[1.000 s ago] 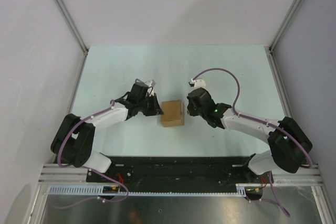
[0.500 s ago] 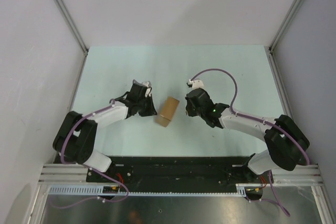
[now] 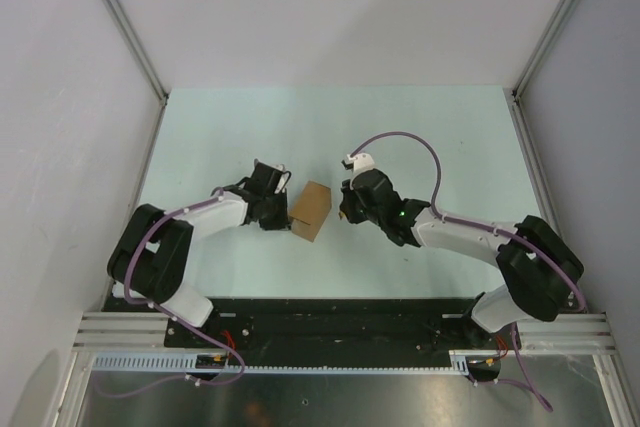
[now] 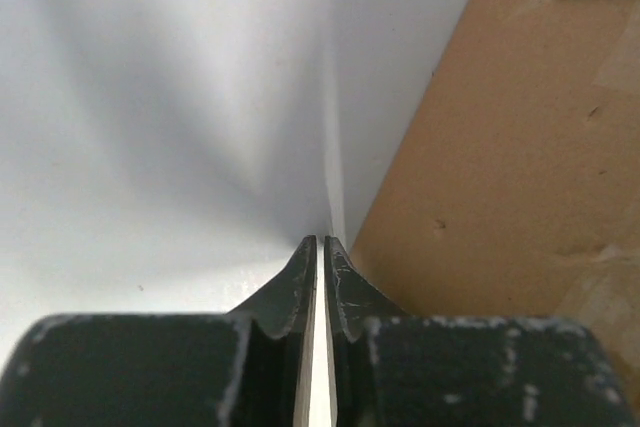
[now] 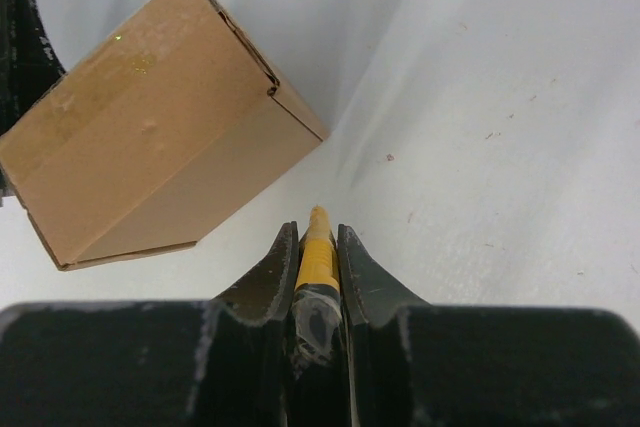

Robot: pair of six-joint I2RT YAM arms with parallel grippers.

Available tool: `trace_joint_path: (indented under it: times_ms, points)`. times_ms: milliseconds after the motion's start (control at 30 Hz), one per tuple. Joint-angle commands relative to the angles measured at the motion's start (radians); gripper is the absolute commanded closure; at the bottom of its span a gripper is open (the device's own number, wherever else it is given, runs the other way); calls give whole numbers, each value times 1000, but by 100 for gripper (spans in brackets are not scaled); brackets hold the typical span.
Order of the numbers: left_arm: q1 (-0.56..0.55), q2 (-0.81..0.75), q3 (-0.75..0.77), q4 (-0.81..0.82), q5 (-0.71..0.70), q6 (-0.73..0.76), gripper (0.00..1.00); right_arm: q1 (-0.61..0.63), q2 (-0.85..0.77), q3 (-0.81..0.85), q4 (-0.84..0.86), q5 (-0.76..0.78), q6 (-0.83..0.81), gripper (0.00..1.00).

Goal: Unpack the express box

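- While the express box [image 3: 311, 210] lies on the table [image 3: 430, 137], it sits between the two arms, a little left of the middle and nearer the front edge than the back. It is turned askew to the table's sides.
- Seen from the right wrist, the express box [image 5: 150, 122] shows a broad plain cardboard face and a shaded side. A flap seam runs along its far end, and the flaps look closed.
- Seen from the left wrist, the express box [image 4: 520, 147] fills the right half of the view, with paler tape-like patches on its face.
- At the box's left side is the left gripper [image 3: 283, 215]. Its fingers are pressed almost together, with only a thin slit between them and nothing in it [image 4: 320, 247]. The box's lower edge runs just beside the right-hand finger, but I cannot tell whether they touch.
- Just beside the box's right side is the right gripper [image 3: 342, 213], with a small strip of table showing between them in its wrist view.
- Its jaws pinch a slim yellow cutter knife [image 5: 317, 252], whose tip pokes out past the fingertips.
- A purple cable [image 3: 400, 135] arches over the right arm.
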Motion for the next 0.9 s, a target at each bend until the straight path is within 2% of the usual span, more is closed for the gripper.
trace_joint_path:
  times_ms: [0,100,133,233,267,367,433,633,867]
  points:
    - [13,-57,35,-67,-52,32,89,2,17,49,42,4,-26,100]
    - [24,-117,38,-79,-49,31,84,2,14,52,36,7,-26,100]
    - [25,-152,38,-81,-46,30,74,0,14,52,34,8,-26,100]
    - [27,-186,35,-78,-41,15,53,2,16,52,23,12,-24,100]
    - [25,-189,34,-79,-44,9,50,2,13,52,19,12,-26,100]
    - [31,-146,38,-78,-44,-26,48,5,2,52,11,18,-24,100]
    - [41,-113,44,-76,-23,-67,50,3,-10,52,6,21,-24,100]
    - [47,-56,43,-38,143,-129,56,5,-30,52,-12,30,-17,100]
    - [48,-10,-6,28,337,-75,58,5,-35,52,17,32,-21,100]
